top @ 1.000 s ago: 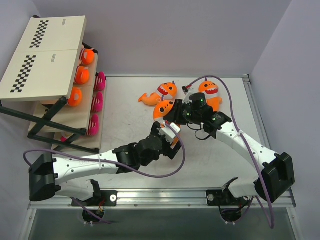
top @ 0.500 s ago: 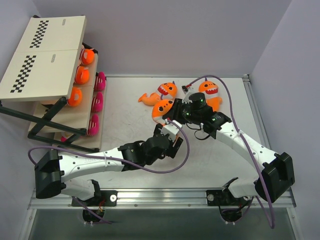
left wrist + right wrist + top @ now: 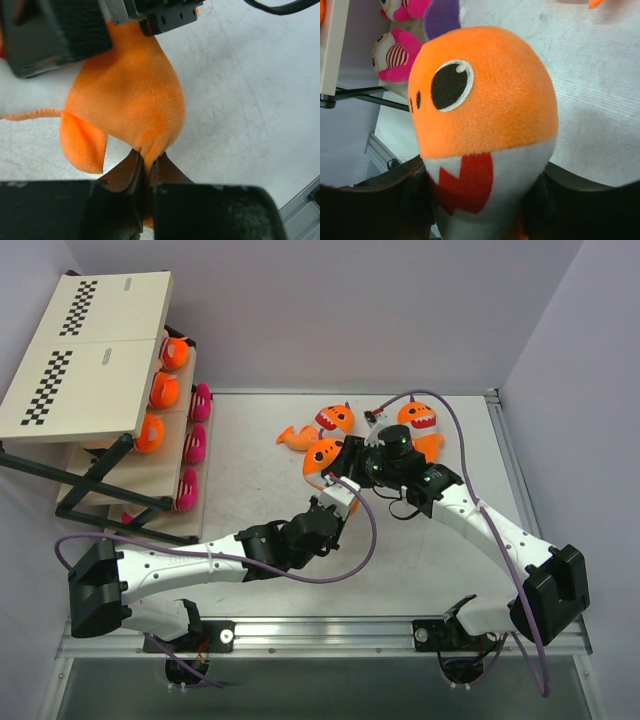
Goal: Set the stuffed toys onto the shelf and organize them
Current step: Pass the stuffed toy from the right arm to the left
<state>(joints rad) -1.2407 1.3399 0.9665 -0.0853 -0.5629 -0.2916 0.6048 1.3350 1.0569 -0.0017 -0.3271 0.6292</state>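
Left hand [image 3: 145, 192]: fingers pressed nearly together, pinching the tail fin of the held shark [image 3: 485, 100], an orange plush toy with a white belly and a red toothed mouth. Right hand [image 3: 347, 462]: fingers opening around the flanks of the same shark, whose head projects forward between them. The held shark is thus gripped at the tail end only, above the worktop [image 3: 250, 490]. A second shark [image 3: 335, 420] lies on the worktop just behind the held shark. A third shark [image 3: 418, 418] lies behind and to the right of it, beyond the right hand. The shelf [image 3: 95, 350] stands well to the left of the held shark. Its lower boards carry a row of orange dolls [image 3: 163, 390] and a row of pink striped dolls [image 3: 195, 445].
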